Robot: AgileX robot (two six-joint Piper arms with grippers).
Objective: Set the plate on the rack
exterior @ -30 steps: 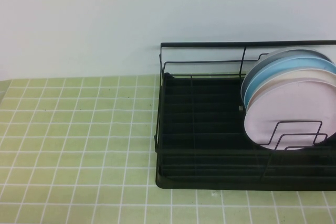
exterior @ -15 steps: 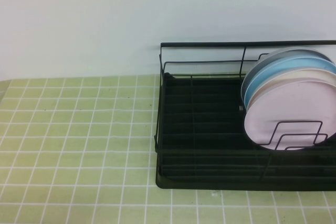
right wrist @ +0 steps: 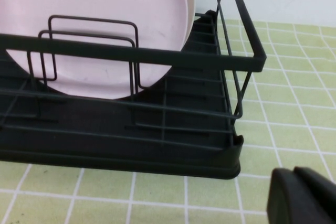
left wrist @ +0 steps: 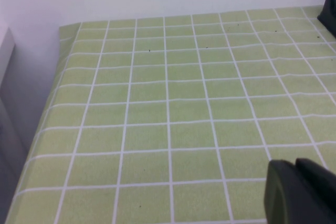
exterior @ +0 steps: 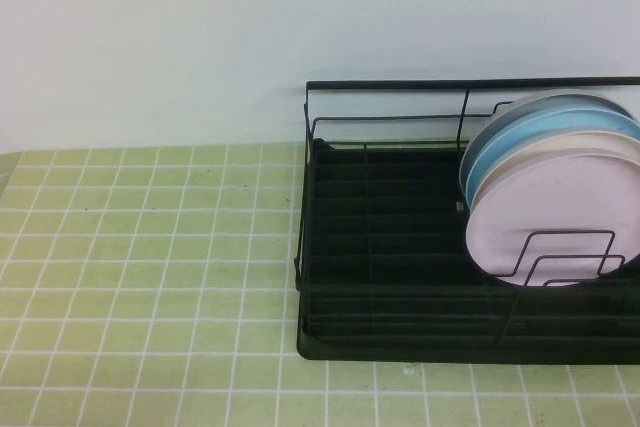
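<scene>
Plate [exterior: 555, 222] stands upright in the rack [exterior: 400, 247] at 3 o'clock, foremost of the stack, behind the front dividers: placement looks complete. My left fingers [left wrist: 302, 192] and right fingers [right wrist: 302, 198] are closed, empty, over the worktop [exterior: 150, 267].

The rack [exterior: 400, 247] sits on the right half of the counter [exterior: 150, 277], its back rail against the wall [exterior: 200, 27], and the plate [exterior: 560, 217] stands upright in the rack's right part as the frontmost of a row of plates, held among the wire dividers [exterior: 560, 257]. Just behind it stands a second plate [exterior: 545, 152], then a third plate [exterior: 530, 127], each overlapping the next. The left claw [left wrist: 302, 192] hangs over the bare counter left of the rack, and the right claw [right wrist: 302, 198] hangs over the counter in front of the rack's front right corner.
</scene>
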